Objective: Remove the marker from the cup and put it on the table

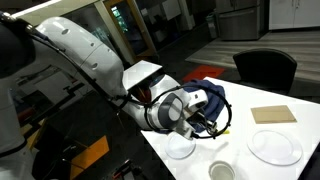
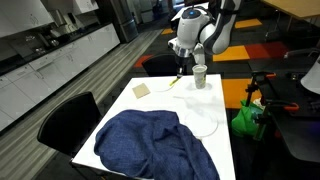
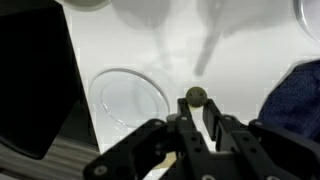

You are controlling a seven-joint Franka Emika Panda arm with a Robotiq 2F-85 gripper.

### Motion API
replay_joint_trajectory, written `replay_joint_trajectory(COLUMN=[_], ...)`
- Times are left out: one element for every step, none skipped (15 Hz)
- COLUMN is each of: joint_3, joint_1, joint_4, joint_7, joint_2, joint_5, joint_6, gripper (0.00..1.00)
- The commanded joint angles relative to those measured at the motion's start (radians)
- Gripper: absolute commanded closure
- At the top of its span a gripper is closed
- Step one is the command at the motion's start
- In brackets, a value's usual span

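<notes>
My gripper (image 3: 197, 112) is shut on the marker (image 3: 197, 96), whose round end shows between the fingertips, pointing at the white table (image 3: 250, 60). In an exterior view the yellow marker (image 2: 176, 85) hangs below the gripper (image 2: 180, 72), above the table (image 2: 160, 100) and left of the cup (image 2: 200, 76). In the other exterior view the gripper (image 1: 197, 118) is above the table (image 1: 250, 128), and the cup (image 1: 222, 170) stands apart from it near the front edge.
A blue cloth (image 2: 150, 142) (image 1: 210, 95) (image 3: 300, 90) lies on the table. White plates (image 1: 275, 147) (image 1: 180, 148) (image 3: 130, 95) and a tan square (image 1: 273, 114) (image 2: 141, 89) lie nearby. Black chairs (image 2: 65, 115) (image 1: 265, 65) stand at the table's edges.
</notes>
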Motion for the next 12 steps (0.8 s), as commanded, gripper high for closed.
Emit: replay_joint_trajectory(joint_3=[-0.083,-0.095,-0.102,-0.108,-0.114,-0.120,-0.122,-0.126,-0.127,-0.130,-0.130,-0.131], joint_1=[0.093,0.108,0.121,0.131,0.141,0.152,0.157,0.164,0.168,0.173,0.175,0.177], joint_4=[0.059,0.069,0.079,0.088,0.098,0.105,0.113,0.117,0.123,0.127,0.130,0.128], joint_7=[0.070,0.083,0.094,0.104,0.114,0.124,0.127,0.136,0.138,0.142,0.146,0.143], joint_2=[0.105,0.125,0.146,0.162,0.180,0.194,0.207,0.217,0.226,0.233,0.238,0.237], joint_5=[0.005,0.009,0.012,0.016,0.019,0.021,0.026,0.028,0.030,0.032,0.032,0.031], joint_6=[0.036,0.035,0.034,0.032,0.031,0.029,0.027,0.027,0.026,0.026,0.023,0.017], gripper=[0.95,0.95,0.95,0.95,0.95,0.95,0.95,0.95,0.95,0.95,0.93,0.55])
